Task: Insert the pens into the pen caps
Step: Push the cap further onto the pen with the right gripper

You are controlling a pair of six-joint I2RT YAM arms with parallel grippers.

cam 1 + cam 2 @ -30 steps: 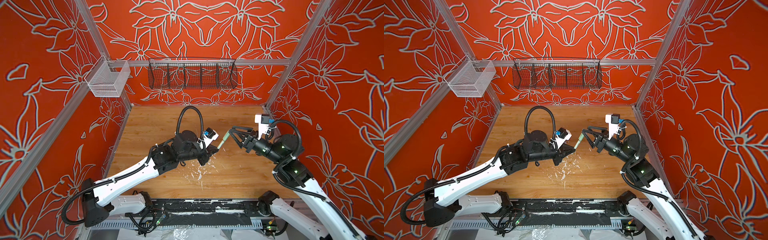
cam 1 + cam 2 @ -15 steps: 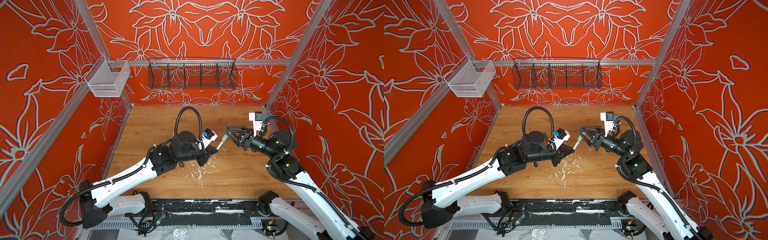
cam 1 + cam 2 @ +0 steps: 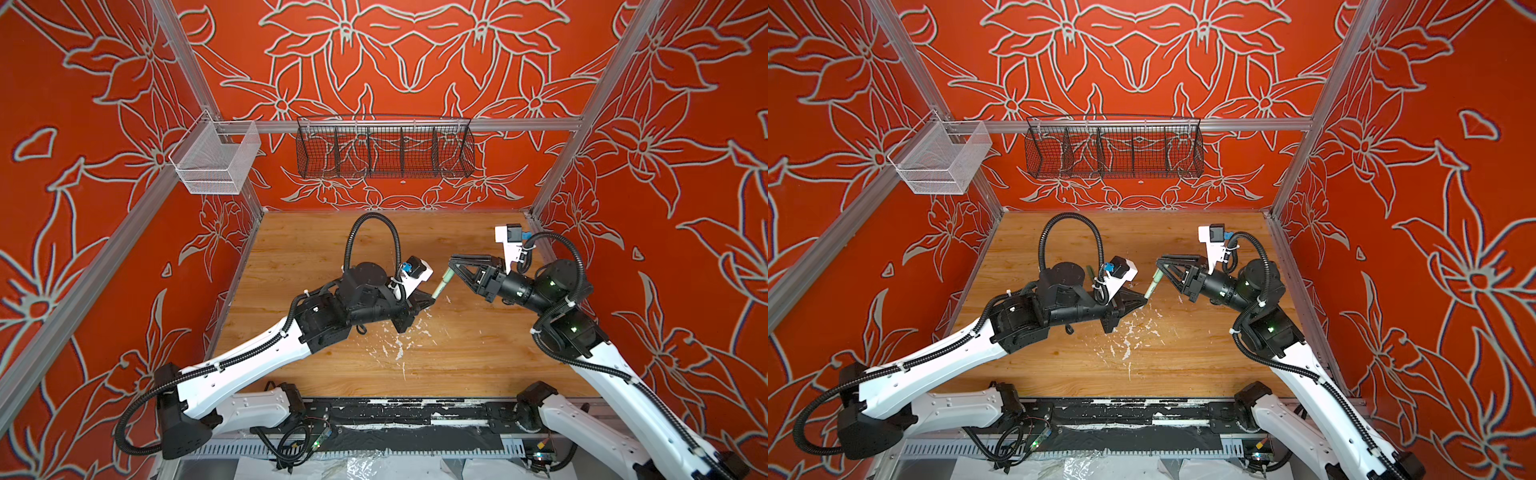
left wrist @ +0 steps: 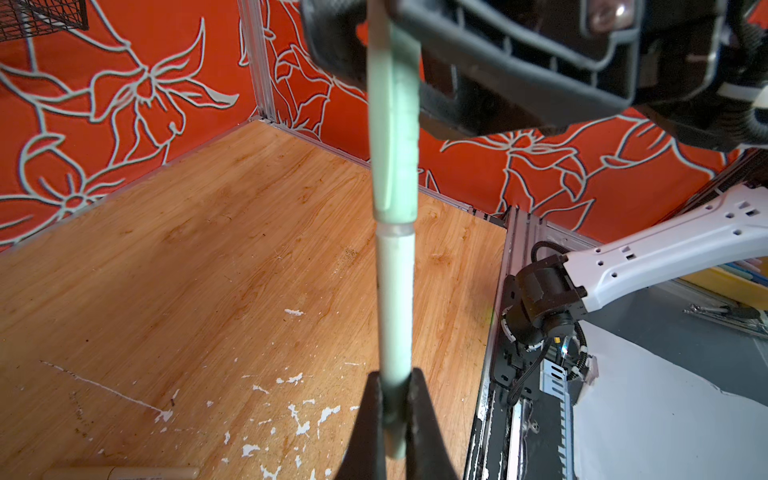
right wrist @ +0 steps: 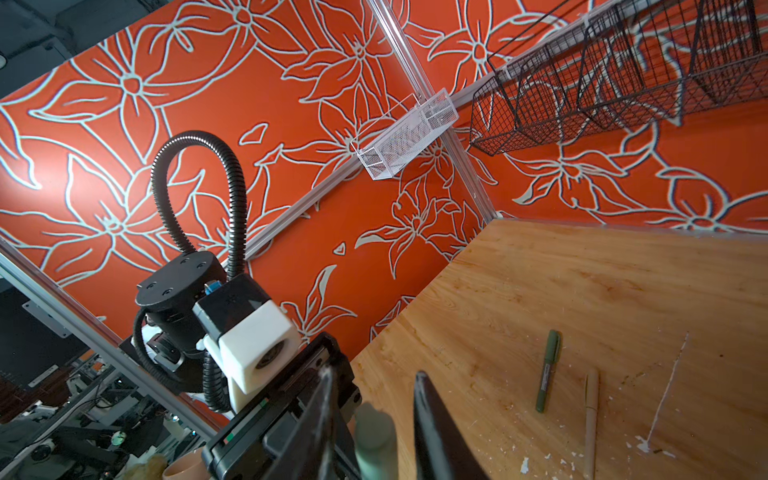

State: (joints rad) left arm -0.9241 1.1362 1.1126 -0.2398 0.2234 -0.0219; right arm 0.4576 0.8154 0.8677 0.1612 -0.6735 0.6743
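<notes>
My left gripper (image 4: 394, 386) is shut on the lower end of the pale green pen (image 4: 395, 299) and holds it slanting up over the table. A pale green pen cap (image 4: 395, 124) sits on the pen's far end. My right gripper (image 5: 374, 374) stands open around that cap's end (image 5: 374, 424), with a small gap on each side. In both top views the grippers (image 3: 430, 297) (image 3: 451, 262) meet mid-table with the pen (image 3: 1151, 286) between them. A dark green pen (image 5: 548, 370) and a tan pen (image 5: 591, 415) lie on the wood behind the left arm.
White paint flecks (image 3: 399, 345) speckle the wooden table (image 3: 457, 365) in front of the grippers. A black wire basket (image 3: 384, 145) hangs on the back wall and a white mesh basket (image 3: 216, 160) at the left corner. Red walls close in three sides.
My right gripper has drawn in over the cap end of the pen, and its jaws have narrowed around it. The left gripper has kept its hold and barely shifted.
</notes>
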